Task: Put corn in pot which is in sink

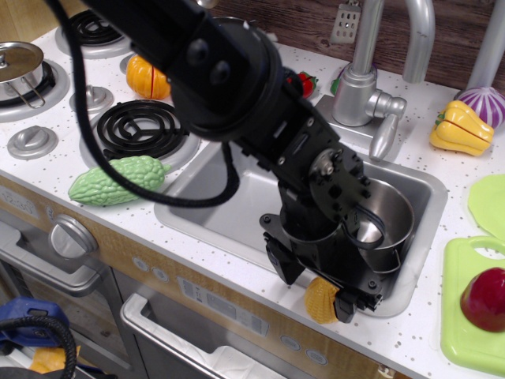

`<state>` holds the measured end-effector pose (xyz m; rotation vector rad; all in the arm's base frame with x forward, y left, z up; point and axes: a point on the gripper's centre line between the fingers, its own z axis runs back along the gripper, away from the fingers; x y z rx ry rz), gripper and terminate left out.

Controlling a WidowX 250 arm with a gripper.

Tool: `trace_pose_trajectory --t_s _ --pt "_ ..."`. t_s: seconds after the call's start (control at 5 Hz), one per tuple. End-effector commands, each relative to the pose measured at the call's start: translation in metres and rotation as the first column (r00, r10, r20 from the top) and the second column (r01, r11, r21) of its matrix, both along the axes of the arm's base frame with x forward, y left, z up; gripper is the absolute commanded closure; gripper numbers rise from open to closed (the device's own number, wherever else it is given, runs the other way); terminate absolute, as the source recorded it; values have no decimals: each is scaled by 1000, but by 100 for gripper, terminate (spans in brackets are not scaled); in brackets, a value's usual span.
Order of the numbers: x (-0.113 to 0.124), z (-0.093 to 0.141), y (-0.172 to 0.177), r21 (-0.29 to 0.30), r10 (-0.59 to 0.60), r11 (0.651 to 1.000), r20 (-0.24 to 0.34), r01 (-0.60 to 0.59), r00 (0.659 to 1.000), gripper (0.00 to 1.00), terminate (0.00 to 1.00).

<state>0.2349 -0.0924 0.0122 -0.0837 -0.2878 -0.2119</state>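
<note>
Single high front view, angled down at the sink [237,207] and stove [140,126], seemingly close.

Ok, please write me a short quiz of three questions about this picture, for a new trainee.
1. True or false: the corn is already inside the pot.
2. Where does the pot stand? A) on a burner B) in the sink C) on the cutting board
3. Fill in: the gripper has one of its fingers on each side of the ____.

Key: 1 false; 2 B; 3 corn.
</note>
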Motion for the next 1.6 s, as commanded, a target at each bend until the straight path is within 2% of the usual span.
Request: trace_pose_trajectory --t_s 0.0,0.4,0.8,1.0,1.4 --pt "3 2 -1 -24 15 1000 25 -14 1000 100 0" --pt "5 7 -7 22 -5 1000 64 4 998 100 0" --pt "36 36 -8 126 -110 987 91 99 990 100 0" --pt "52 41 -13 177 -141 977 129 117 982 100 0" --pt "78 36 -19 240 -223 954 167 180 961 100 0"
